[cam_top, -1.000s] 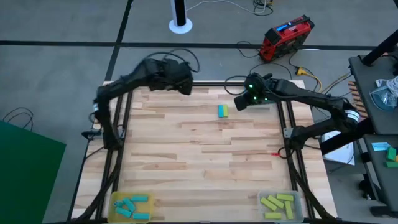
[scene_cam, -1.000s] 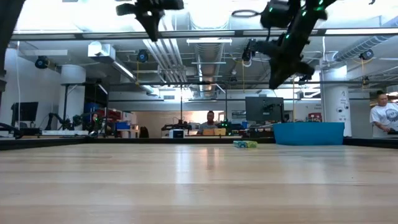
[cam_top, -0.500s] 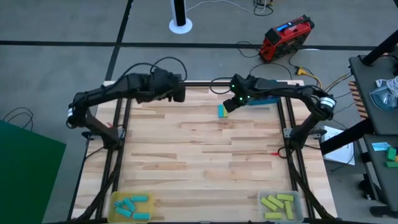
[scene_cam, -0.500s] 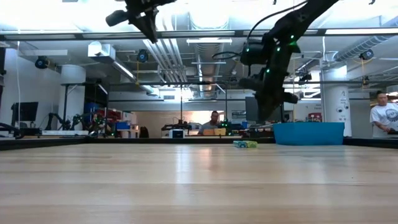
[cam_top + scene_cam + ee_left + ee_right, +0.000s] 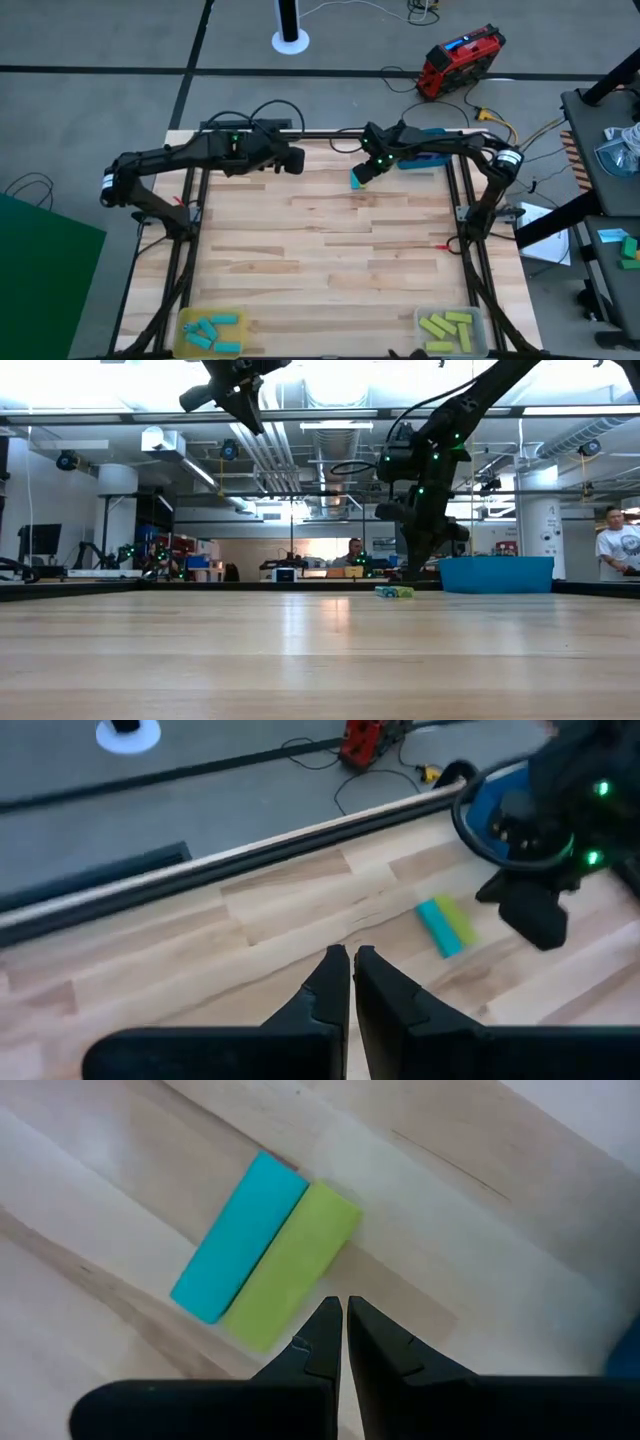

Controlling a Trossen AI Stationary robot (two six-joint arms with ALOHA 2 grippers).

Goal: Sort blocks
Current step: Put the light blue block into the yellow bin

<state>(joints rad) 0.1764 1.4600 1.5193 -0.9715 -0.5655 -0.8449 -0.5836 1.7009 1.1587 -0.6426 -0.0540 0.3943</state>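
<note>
Near the table's far edge my right gripper [image 5: 345, 1312] hangs over the blue block [image 5: 238, 1237] and green block [image 5: 291, 1265], which lie touching; jaws pressed together. Left gripper [image 5: 351, 960] nearby, jaws also closed.

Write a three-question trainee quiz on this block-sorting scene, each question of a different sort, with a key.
1. True or false: the cyan block and the yellow-green block lie side by side, touching along their long edges.
2. Which tool is over that pair? A) the left tool B) the right tool C) neither
3. Fill in: at the table's near edge, the left tray holds ____ blocks and the right tray holds yellow-green blocks.

Key: 1 true; 2 B, its fingers are shut and hold nothing, while the left tool, also shut, is off to the side above bare table; 3 cyan.
</note>
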